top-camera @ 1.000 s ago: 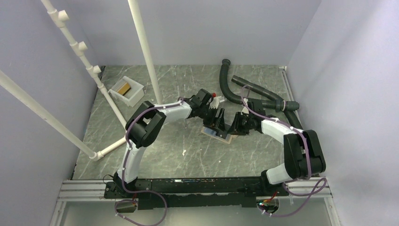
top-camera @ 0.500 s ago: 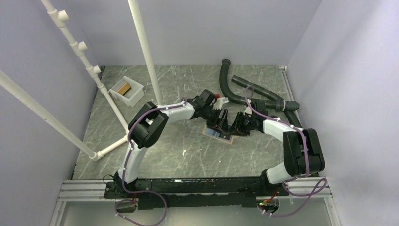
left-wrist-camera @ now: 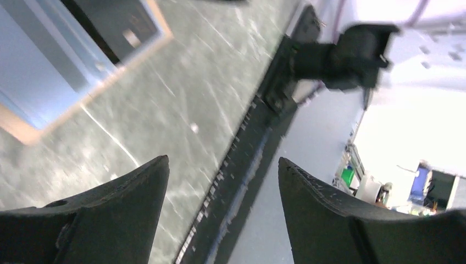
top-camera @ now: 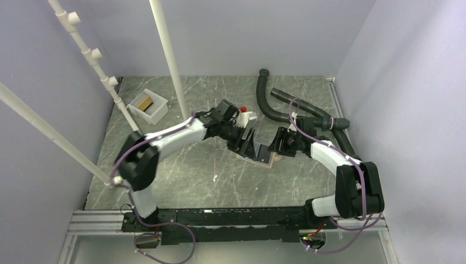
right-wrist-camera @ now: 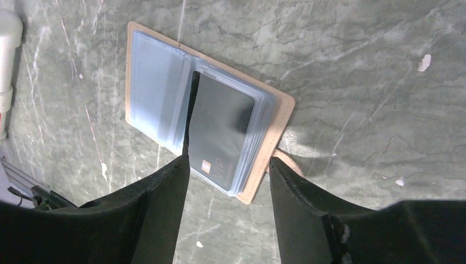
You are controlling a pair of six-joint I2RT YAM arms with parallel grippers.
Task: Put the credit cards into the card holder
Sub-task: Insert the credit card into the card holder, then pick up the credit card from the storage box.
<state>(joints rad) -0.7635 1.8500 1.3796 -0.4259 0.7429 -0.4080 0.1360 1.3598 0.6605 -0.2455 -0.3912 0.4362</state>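
The card holder (right-wrist-camera: 154, 93) lies open and flat on the counter (top-camera: 220, 176), roughly midway between the two arms, its pale blue inside facing up and a tan border showing round the edge. A dark card (right-wrist-camera: 222, 124) with "VIP" printed near one corner sits in a clear pocket (right-wrist-camera: 264, 118) on one page of the holder; the other page shows only blue. The right gripper (right-wrist-camera: 228, 162) hangs just above the right end of the holder with its jaws apart, one finger to each side of the carded page, and nothing clamped between them. The left gripper (left-wrist-camera: 222, 160) also has its jaws apart and holds nothing; in its wrist view the holder lies off to the upper left and bare counter shows between the fingers. Seen from above, the left gripper is over the holder's left part. Well apart, toward the far left of the counter, a white tray (top-camera: 159, 113) holds a golden-brown card (top-camera: 144, 102). Dark hoses (top-camera: 275, 110) lie at the far right.
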